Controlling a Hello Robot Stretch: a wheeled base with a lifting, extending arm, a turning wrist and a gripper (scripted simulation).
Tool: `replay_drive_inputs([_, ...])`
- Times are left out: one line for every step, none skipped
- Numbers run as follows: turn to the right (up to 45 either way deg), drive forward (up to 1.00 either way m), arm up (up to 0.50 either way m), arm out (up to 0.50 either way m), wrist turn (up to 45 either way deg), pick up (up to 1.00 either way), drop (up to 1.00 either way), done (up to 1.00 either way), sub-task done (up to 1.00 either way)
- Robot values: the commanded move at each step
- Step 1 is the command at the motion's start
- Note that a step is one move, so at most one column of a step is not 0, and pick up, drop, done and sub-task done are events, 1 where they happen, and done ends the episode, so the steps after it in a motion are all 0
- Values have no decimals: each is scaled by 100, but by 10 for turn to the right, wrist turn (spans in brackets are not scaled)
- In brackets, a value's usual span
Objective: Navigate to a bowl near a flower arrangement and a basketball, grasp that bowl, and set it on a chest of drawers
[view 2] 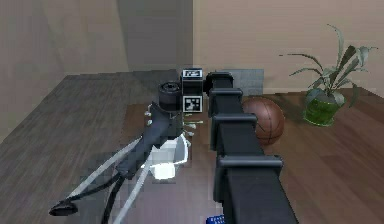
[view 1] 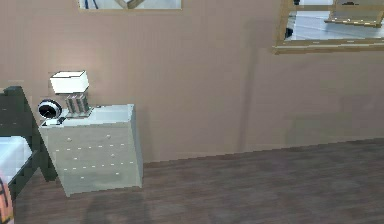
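Hanging left of the basketball point(view 2: 262, 120) in the arm side view, my gripper point(view 2: 95, 195) has a pale bowl-like shape point(view 2: 168, 160) just beside it. I cannot tell whether it holds anything; the flower arrangement point(view 2: 322, 95) stands on the basketball's other side.

Saw brown basketball point(view 2: 262, 118) at nine o'clock of green-vased flower arrangement point(view 2: 325, 95), pale bowl-like shape point(view 2: 168, 158) at ball's eight; white chest of drawers point(view 1: 95, 150) upright.

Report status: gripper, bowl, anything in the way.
Gripper at pale glassy thing, hold cannot be told. Basketball, potted plant beside arm. Chest of drawers carries a lamp.
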Motion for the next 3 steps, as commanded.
replay_drive_inputs([0, 0, 0, 0, 450, 0, 0, 0, 0])
replay_drive_inputs([0, 0, 0, 0, 450, 0, 0, 0, 0])
replay_drive_inputs([0, 0, 0, 0, 90, 0, 0, 0, 0])
